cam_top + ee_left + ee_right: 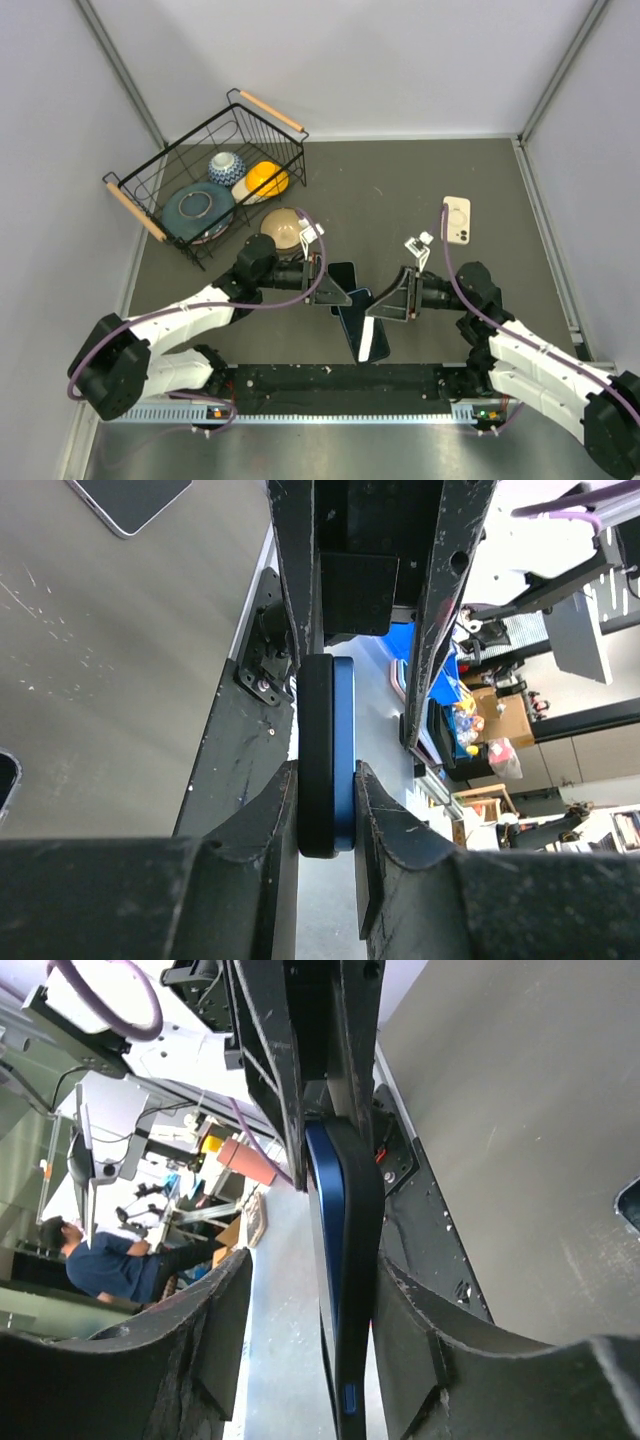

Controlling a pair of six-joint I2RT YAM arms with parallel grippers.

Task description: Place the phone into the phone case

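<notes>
Hard to see: both wrist views show the held pair edge-on only. Whether the phone is fully seated in the case cannot be told.
Also unclear: a dark flat rectangle (343,278) sits just at 12 o'clock of the held pair, partly covered by the left gripper. What it is cannot be made out.
Task thing: a slim blue phone (343,750) with rounded edges, stacked flat against a thicker matte black phone case (315,750). The blue side faces up and the black side faces the table.
Where: held above the dark grey table (400,190) between the two arms, at 6 o'clock of the table's middle.
Left gripper (325,772): narrowly parted and clamped on the stack, one finger on the case and one on the phone.
Right gripper (315,1260): partly spread. One finger touches the case and the other stands apart from the phone.
Elsewhere: a cream phone-shaped slab (457,220) with a ring on it lies at 2 o'clock. A black wire basket (272,111) holding bowls stands at 10 o'clock.
</notes>
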